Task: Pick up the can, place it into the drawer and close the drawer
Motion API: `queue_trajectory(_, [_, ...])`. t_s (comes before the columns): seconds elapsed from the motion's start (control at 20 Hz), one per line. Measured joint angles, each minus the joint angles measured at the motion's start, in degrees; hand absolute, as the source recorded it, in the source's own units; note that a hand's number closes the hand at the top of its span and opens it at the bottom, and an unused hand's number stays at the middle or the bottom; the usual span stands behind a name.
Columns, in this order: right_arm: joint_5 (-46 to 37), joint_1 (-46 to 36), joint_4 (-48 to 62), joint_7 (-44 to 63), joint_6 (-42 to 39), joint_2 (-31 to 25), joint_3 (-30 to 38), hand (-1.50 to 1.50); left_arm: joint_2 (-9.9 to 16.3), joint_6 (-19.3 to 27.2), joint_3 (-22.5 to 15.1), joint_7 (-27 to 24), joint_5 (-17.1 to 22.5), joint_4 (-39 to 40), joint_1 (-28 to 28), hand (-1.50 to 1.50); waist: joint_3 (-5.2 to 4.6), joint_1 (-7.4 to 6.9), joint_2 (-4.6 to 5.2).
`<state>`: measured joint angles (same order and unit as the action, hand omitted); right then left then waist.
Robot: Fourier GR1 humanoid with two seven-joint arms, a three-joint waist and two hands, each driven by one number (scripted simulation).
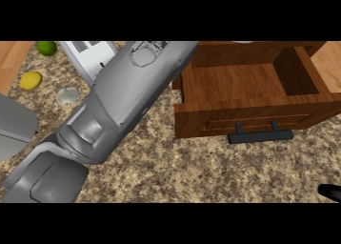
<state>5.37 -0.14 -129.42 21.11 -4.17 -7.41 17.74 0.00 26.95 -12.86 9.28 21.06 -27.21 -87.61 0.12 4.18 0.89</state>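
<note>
A wooden drawer (201, 81) stands pulled open at the upper right, with a black bar handle (261, 136) on its front. The part of its inside that shows holds nothing. A small pale grey round thing (68, 95), possibly the can seen from above, sits on the speckled counter (201, 171) at the left. A grey forearm (124, 95), which looks like my left arm, rises from the lower left to the top edge beside the drawer's left corner. Its hand is out of view. Only a black tip of my right hand (335, 193) shows at the lower right edge.
A yellow lemon (30, 80) and a green lime (46, 47) lie at the upper left. A white appliance (92, 55) stands behind the forearm. A grey rounded shape (8, 126) fills the left edge. Wooden floor shows at both top corners.
</note>
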Motion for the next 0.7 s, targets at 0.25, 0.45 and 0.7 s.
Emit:
queue_trajectory(0.25, [-0.1,-1.6,-0.4,1.8,0.4,-0.7,-0.4,-1.5,0.0,3.1,-2.6,-0.9,2.2,3.6,-2.4,-1.5,0.04,0.84,0.16])
queue_trajectory(0.45, [-0.5,-2.0,0.0,1.7,0.3,-0.8,-0.9,-1.5,0.0,5.8,-3.4,-2.5,3.6,6.3,-3.3,-1.5,0.05,1.24,0.38])
queue_trajectory(0.7, [-1.8,-2.7,-0.1,1.1,0.1,-1.4,-1.6,-1.5,0.0,8.5,-4.6,-3.8,5.1,8.3,-4.6,-1.5,0.08,1.76,0.55])
